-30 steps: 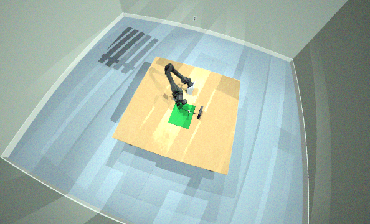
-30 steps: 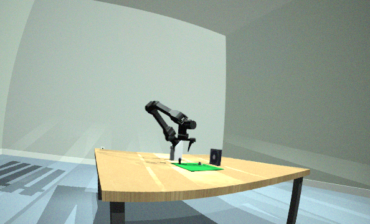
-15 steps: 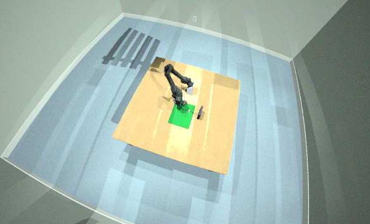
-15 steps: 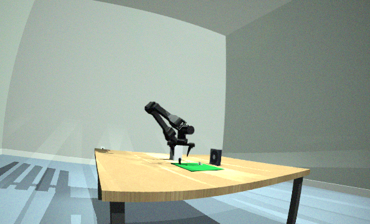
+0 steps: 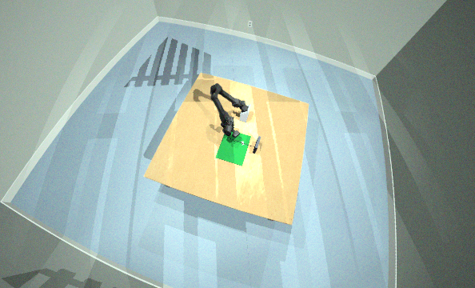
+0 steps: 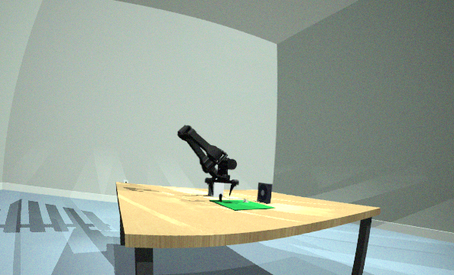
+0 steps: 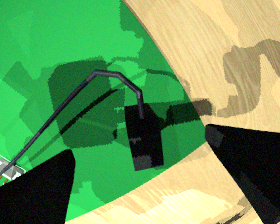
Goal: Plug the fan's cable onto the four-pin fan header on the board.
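The green board (image 5: pixel 231 156) (image 6: pixel 250 206) (image 7: pixel 21 30) lies flat on the table. The black plug (image 6: pixel 220 197) (image 7: pixel 144 140) is at the board's edge, with a dark cable (image 7: pixel 56 112) bending from its end toward a small white header (image 5: pixel 242 142) (image 6: pixel 245 200) (image 7: pixel 10 168). Metal pins show at the header, apart from the plug. The dark fan (image 5: pixel 257 145) (image 6: pixel 264 192) stands upright beside the board. My gripper (image 5: pixel 232 137) (image 6: pixel 222 195) (image 7: pixel 140 144) is open above the plug, one finger to each side in the wrist view, holding nothing. In the top view the arm hides the plug.
A white block (image 5: pixel 244 116) (image 6: pixel 218 189) stands by the arm's base, behind the gripper in the exterior view. The wooden table (image 5: pixel 189 160) (image 6: pixel 166 218) (image 7: pixel 191 30) surrounds the board. The cable arches across the board between plug and header.
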`<state>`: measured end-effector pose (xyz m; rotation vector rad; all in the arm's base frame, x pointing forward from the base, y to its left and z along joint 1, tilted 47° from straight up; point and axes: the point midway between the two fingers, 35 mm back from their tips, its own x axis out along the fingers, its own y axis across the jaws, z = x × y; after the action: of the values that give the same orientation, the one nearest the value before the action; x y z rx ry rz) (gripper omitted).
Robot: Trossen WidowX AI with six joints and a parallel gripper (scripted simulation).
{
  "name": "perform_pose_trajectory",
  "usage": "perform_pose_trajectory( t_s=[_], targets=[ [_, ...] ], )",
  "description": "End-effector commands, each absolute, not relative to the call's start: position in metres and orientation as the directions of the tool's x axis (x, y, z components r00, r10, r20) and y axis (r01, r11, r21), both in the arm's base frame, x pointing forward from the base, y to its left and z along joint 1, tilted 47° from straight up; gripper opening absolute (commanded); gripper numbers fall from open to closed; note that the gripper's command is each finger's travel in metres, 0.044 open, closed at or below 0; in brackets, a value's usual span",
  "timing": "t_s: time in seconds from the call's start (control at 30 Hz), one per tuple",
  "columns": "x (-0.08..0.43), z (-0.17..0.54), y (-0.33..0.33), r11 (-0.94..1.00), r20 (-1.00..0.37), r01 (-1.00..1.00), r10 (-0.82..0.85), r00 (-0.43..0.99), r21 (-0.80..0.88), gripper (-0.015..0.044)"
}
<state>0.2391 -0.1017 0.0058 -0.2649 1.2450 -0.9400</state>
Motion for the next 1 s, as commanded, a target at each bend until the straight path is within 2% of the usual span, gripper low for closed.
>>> perform_pose_trajectory(
  t_s=[0.0, 0.43, 0.97],
  targets=[
    [0.2359, 0.0003, -0.1068, 0.614, -0.683, 0.449, -0.731, 0.011, -0.650, 0.0440],
    [0.2348, -0.0071, -0.1160, 0.611, -0.680, 0.449, -0.733, 0.010, -0.652, 0.0440],
    [0.2371, -0.0058, -0.1151, 0.612, -0.683, 0.458, -0.730, 0.014, -0.645, 0.0020]
  ],
)
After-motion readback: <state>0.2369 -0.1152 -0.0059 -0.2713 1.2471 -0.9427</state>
